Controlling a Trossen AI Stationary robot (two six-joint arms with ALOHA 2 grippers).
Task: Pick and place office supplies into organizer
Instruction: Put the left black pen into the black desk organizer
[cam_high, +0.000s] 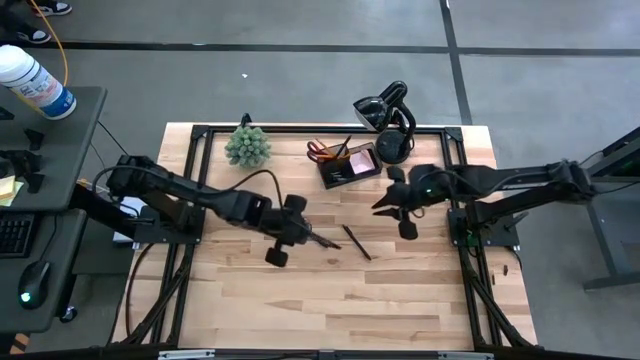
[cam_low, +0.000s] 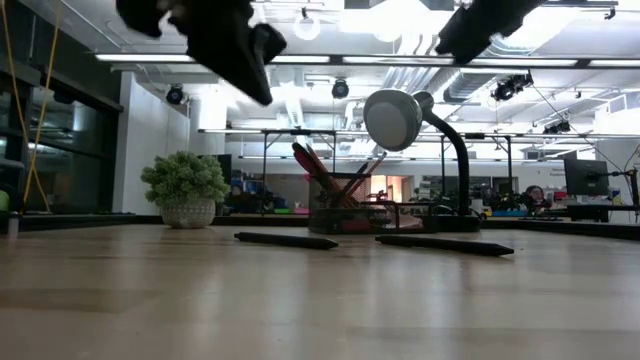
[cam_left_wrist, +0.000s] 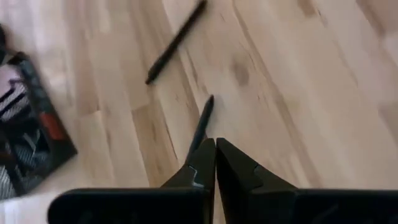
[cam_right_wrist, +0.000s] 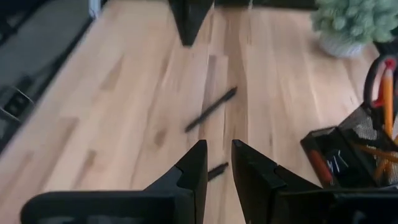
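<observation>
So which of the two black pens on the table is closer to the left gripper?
The pen right at the left gripper fingertips; the other pen lies farther toward the right arm.

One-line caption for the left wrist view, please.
Left gripper, fingers shut, poised above the wooden table with one black pen at its tips and a second pen lying beyond.

Bare wooden table (cam_high: 330, 300) toward its near edge gives open passage; spiky green potted plant (cam_high: 247, 146), black mesh organizer (cam_high: 347, 163) and black curved-neck lamp (cam_high: 388, 118) crowd its far edge.
</observation>
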